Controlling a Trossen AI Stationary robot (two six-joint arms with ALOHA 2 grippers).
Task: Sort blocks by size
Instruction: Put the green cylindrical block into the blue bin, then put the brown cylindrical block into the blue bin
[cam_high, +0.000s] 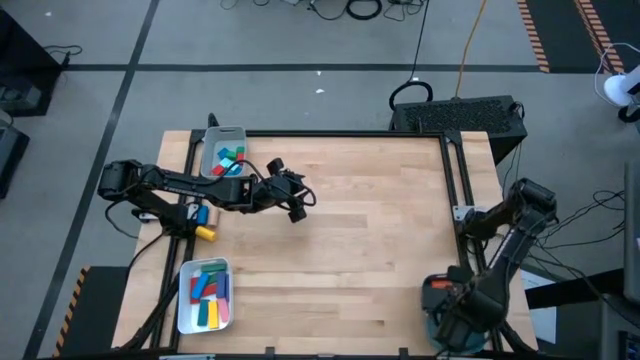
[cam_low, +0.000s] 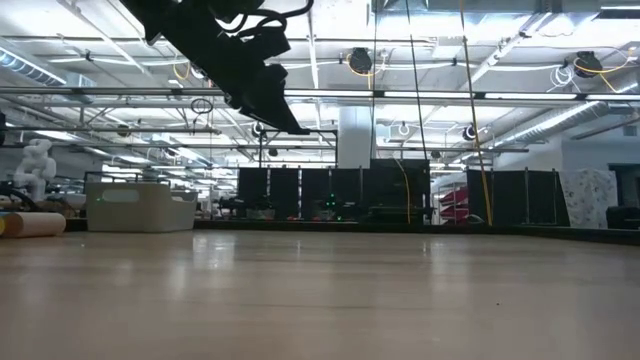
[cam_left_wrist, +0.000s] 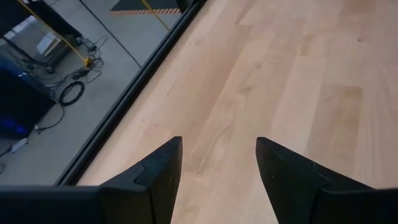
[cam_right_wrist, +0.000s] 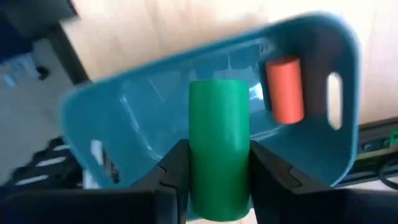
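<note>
My right gripper (cam_right_wrist: 219, 155) is shut on a green cylinder block (cam_right_wrist: 219, 124) just above a teal tray (cam_right_wrist: 155, 106) at the table's near right corner (cam_high: 432, 318). An orange cylinder (cam_right_wrist: 285, 90) lies on its side in that tray. My left gripper (cam_high: 297, 205) is open and empty above bare wood left of the table's middle; its fingers show spread in the left wrist view (cam_left_wrist: 217, 162). A grey tray (cam_high: 222, 152) at the far left and a white tray (cam_high: 205, 295) at the near left each hold several coloured blocks. My right gripper pinches the green cylinder's curved sides (cam_right_wrist: 196, 168) between its two fingers, near the end closest to the wrist. The cylinder lies along the fingers and sticks out past their tips. It is clear of the teal tray below it.
A yellow cylinder (cam_high: 205, 232) and a blue block (cam_high: 197, 213) lie at the table's left edge between the two trays, under the left arm. A black frame rail runs along the table's edges. The middle and right of the wooden top (cam_high: 380, 230) are free room.
</note>
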